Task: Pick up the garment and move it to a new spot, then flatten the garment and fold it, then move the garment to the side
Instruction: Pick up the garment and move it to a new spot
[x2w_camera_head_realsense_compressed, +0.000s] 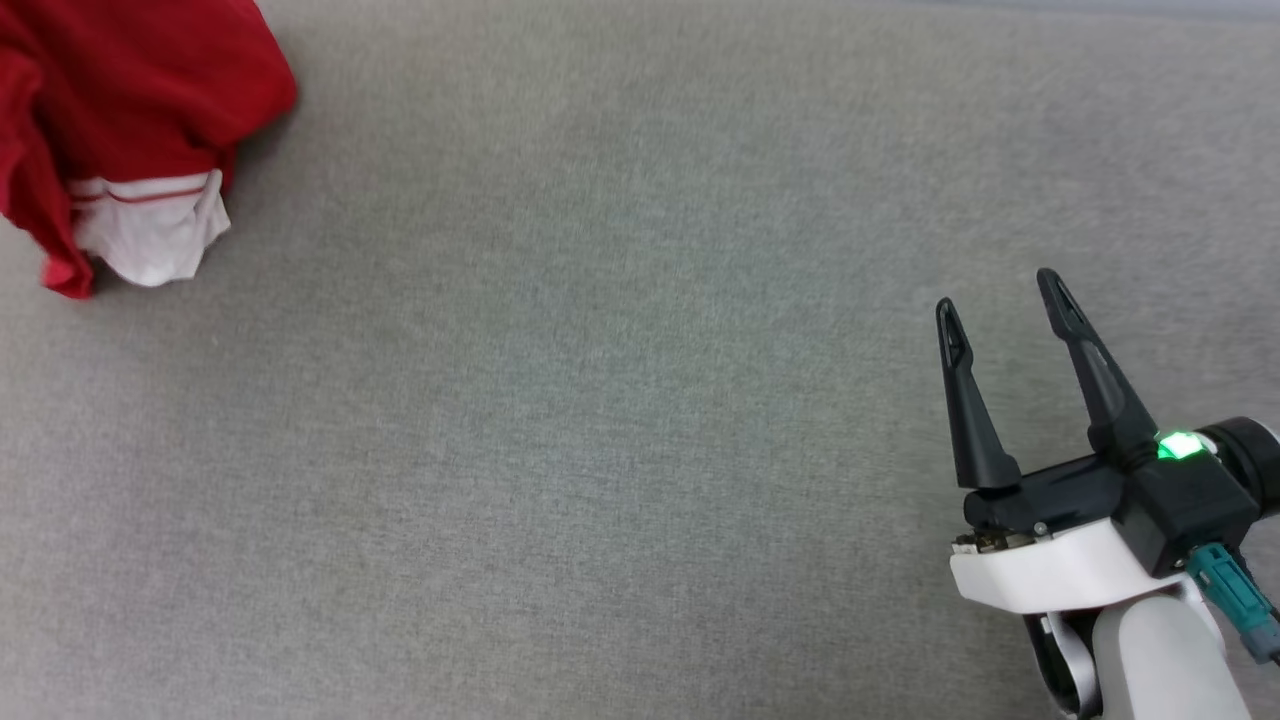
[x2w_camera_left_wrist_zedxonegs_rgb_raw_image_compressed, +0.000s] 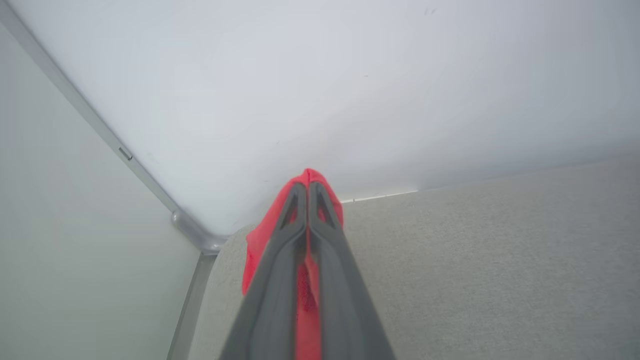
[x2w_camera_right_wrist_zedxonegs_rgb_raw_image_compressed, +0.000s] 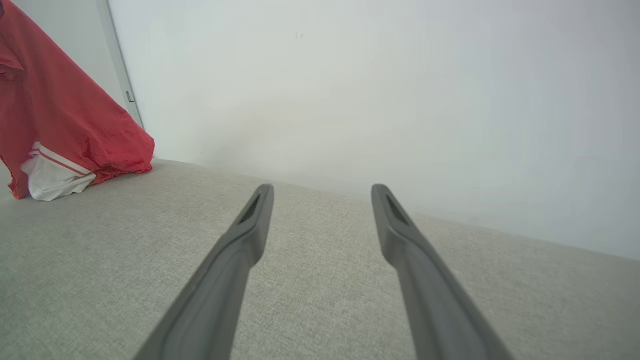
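Soft red cloth garment (x2w_camera_head_realsense_compressed: 130, 100) on a matt, woven grey fabric surface (x2w_camera_head_realsense_compressed: 600, 450)

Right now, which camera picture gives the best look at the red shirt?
The right wrist view: the garment hangs side-on, red body and white striped sleeve reaching the grey surface. The head view crops it at a corner. The left wrist view shows a red fold pinched in the shut left gripper.

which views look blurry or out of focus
Head view: sharp, evenly lit, faint shadow by the red jersey garment with white sleeve; left wrist view: left gripper, shut on it, blurred close up; right wrist view: open right gripper softens near the lens.
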